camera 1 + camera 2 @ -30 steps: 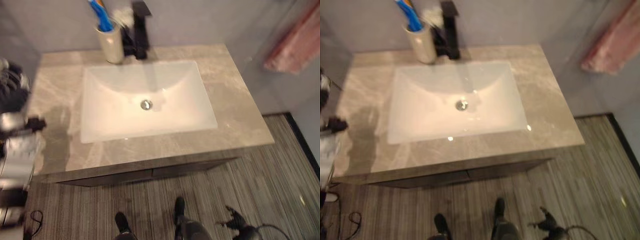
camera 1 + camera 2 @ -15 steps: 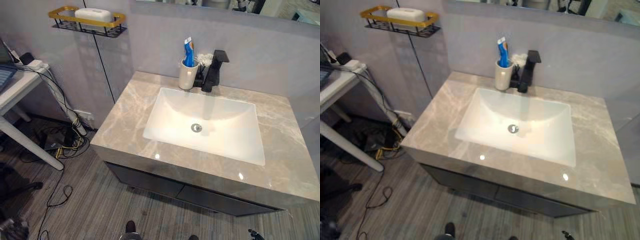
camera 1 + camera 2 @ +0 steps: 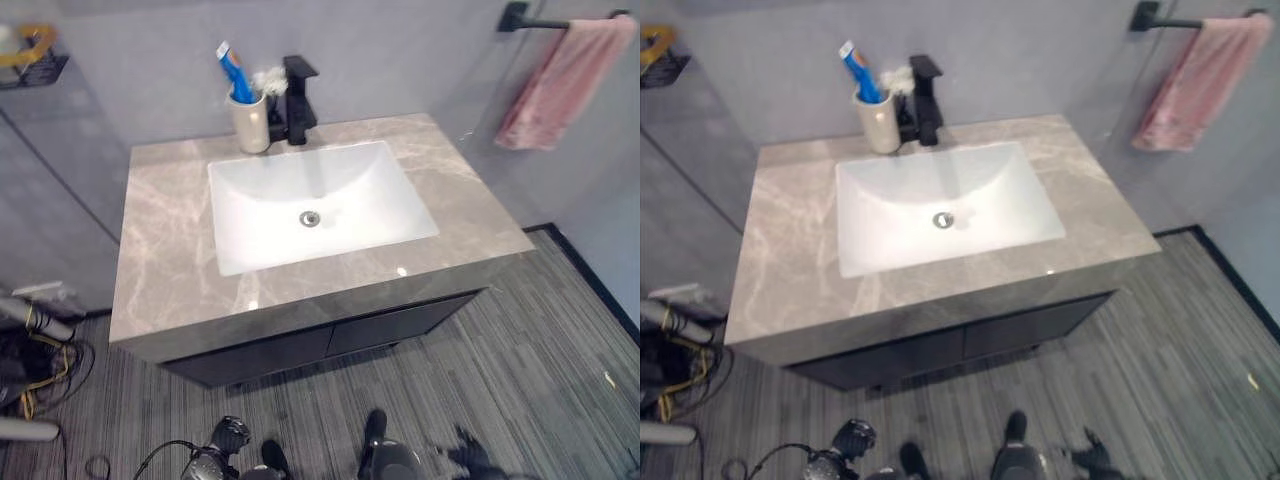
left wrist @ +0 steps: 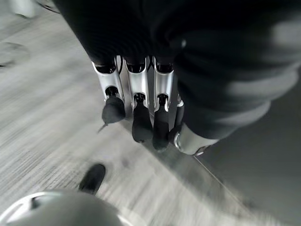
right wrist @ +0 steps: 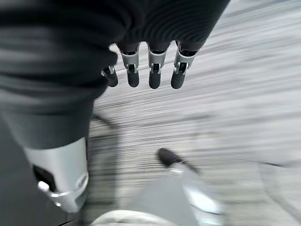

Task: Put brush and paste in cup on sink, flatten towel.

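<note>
Both hands open, floorward.

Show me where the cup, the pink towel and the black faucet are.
cup (image 3: 250, 128): left eye view, on its side wall.
pink towel (image 3: 560, 85): left eye view, on the hanging cloth's middle.
black faucet (image 3: 927, 102): right eye view, on its upright body.

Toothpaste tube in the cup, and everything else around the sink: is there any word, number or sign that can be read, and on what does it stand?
None can be read.
Toothpaste tube in the cup: blue and white, any print too small to read.
Faucet, countertop, pink towel: no lettering shows.
</note>
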`<state>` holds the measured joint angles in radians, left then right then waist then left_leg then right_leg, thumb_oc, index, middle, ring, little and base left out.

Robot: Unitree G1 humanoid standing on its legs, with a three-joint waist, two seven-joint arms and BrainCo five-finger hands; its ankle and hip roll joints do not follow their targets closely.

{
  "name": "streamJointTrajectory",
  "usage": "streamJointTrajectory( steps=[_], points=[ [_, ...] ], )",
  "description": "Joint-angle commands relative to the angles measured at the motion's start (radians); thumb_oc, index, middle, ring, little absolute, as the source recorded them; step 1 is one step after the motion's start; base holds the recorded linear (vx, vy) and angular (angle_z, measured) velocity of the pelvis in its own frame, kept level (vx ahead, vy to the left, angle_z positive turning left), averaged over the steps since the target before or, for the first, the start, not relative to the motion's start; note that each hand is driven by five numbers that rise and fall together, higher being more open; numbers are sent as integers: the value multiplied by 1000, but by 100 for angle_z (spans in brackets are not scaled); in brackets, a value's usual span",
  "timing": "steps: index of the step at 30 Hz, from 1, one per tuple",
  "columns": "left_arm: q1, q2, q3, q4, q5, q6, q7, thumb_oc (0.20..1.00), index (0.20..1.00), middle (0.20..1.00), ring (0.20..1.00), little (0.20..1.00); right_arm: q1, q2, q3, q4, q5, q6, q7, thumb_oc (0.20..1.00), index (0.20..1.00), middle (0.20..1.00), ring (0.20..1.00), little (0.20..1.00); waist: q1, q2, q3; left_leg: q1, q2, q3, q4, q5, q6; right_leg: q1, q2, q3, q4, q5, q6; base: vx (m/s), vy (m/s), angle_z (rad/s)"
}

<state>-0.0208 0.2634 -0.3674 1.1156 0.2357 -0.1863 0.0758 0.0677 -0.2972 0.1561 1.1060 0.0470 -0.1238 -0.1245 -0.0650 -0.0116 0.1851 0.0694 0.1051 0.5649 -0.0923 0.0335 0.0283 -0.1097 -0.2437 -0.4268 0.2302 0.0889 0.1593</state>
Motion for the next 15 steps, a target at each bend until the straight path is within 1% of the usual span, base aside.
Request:
streamJointTrajectory(
  steps=[1, 2, 3, 5, 6, 7, 8, 9, 10, 11, 12, 13, 14, 15],
  points=[
    [-14, 21, 15, 18, 16, 6, -27, 200, 200, 200, 200, 200, -13, -52, -23, 90, -6, -9, -13, 1000, 1000, 1000, 1000, 1000, 29, -1, -79, 2, -30, -38, 8, -18, -31, 112, -84, -122, -9, 16, 55, -351, -113, -138],
    [-10, 22, 38, 36, -6, 12, -37, 200, 200, 200, 200, 200, -22, -51, -25, 113, -23, -1, -9, 1000, 1000, 1000, 1000, 1000, 33, 2, -88, -1, -15, 10, 10, -10, -34, 130, -109, -165, -9, 31, 57, -366, -232, -189],
    [-3, 22, 97, 56, -58, 16, -29, 200, 200, 200, 200, 200, -43, -51, -20, 103, -55, 1, -6, 1000, 1000, 1000, 1000, 1000, 55, -2, -106, 6, 21, 122, 20, 12, -48, 171, -157, -269, -26, 72, 71, -213, -276, -210],
    [17, 22, 162, 70, -102, 24, -8, 200, 200, 200, 200, 200, -41, -51, -12, 65, -70, -5, -10, 1000, 1000, 1000, 1000, 1000, 64, -17, -115, 11, 69, 197, 43, 36, -75, 181, -146, -286, -61, 76, 71, -129, -372, -259],
    [21, 24, 183, 72, -111, 24, -3, 200, 200, 200, 200, 200, -30, -50, -13, 42, -69, -9, -7, 1000, 1000, 1000, 1000, 1000, 68, -21, -115, 9, 94, 217, 64, 45, -88, 173, -124, -274, -73, 42, 55, -67, -437, -250],
    [22, 21, 199, 77, -117, 20, 4, 200, 200, 200, 200, 200, -18, -45, -7, 12, -71, -16, -7, 1000, 1000, 1000, 1000, 1000, 72, -24, -114, 9, 128, 225, 90, 51, -103, 172, -87, -252, -101, -8, 32, -34, -463, -195],
    [13, 21, 206, 77, -129, 20, 25, 354, 354, 354, 354, 354, -11, -48, -4, -27, -59, -27, -12, 1000, 1000, 1000, 1000, 1000, 57, -26, -109, 6, 159, 217, 109, 71, -120, 163, -52, -203, -121, -35, 15, -19, -457, -171],
    [11, 18, 221, 73, -152, 22, 33, 533, 533, 533, 533, 533, -6, -58, 3, -55, -60, -30, -11, 1000, 1000, 1000, 1000, 1000, 58, -25, -104, 6, 191, 217, 132, 85, -136, 163, -27, -186, -138, -55, -2, -14, -379, -157],
    [4, 13, 234, 57, -194, 19, 49, 1000, 1000, 1000, 1000, 1000, -7, -67, 12, -85, -60, -33, -12, 1000, 1000, 1000, 1000, 1000, 66, -24, -92, -9, 188, 150, 150, 86, -146, 163, -4, -156, -161, -73, -11, -11, -232, -163],
    [4, 12, 234, 57, -195, 20, 49, 1000, 1000, 1000, 1000, 1000, -7, -68, 12, -87, -60, -31, -12, 1000, 1000, 1000, 1000, 1000, 66, -23, -92, -11, 192, 150, 153, 86, -146, 164, -1, -157, -163, -73, -14, -12, -326, -143],
    [-8, -2, 240, 16, -241, 3, 86, 1000, 1000, 1000, 1000, 1000, -16, -79, 35, -153, -37, -51, -2, 1000, 1000, 1000, 1000, 1000, 89, -29, -65, -59, 134, -57, 189, 57, -147, 166, 40, -80, -202, -89, -24, 13, -331, -129],
    [-10, -3, 240, -15, -261, -5, 101, 1000, 1000, 1000, 1000, 1000, -24, -81, 52, -172, -32, -56, 8, 1000, 1000, 1000, 1000, 1000, 98, -33, -52, -74, 91, -156, 208, 20, -134, 164, 56, -38, -214, -84, -28, -25, -401, -167],
    [-15, -4, 238, -64, -285, -19, 126, 1000, 1000, 1000, 1000, 1000, -40, -81, 72, -188, -29, -64, 9, 1000, 1000, 1000, 1000, 1000, 109, -39, -36, -89, 52, -212, 217, 0, -109, 153, 68, 6, -225, -67, -36, -28, -174, -194],
    [-15, -4, 238, -64, -285, -19, 126, 1000, 1000, 1000, 1000, 1000, -40, -81, 72, -188, -29, -64, 9, 1000, 1000, 1000, 1000, 1000, 109, -39, -36, -89, 52, -212, 217, 0, -109, 153, 68, 6, -225, -67, -36, -32, -116, -225]
  ],
)
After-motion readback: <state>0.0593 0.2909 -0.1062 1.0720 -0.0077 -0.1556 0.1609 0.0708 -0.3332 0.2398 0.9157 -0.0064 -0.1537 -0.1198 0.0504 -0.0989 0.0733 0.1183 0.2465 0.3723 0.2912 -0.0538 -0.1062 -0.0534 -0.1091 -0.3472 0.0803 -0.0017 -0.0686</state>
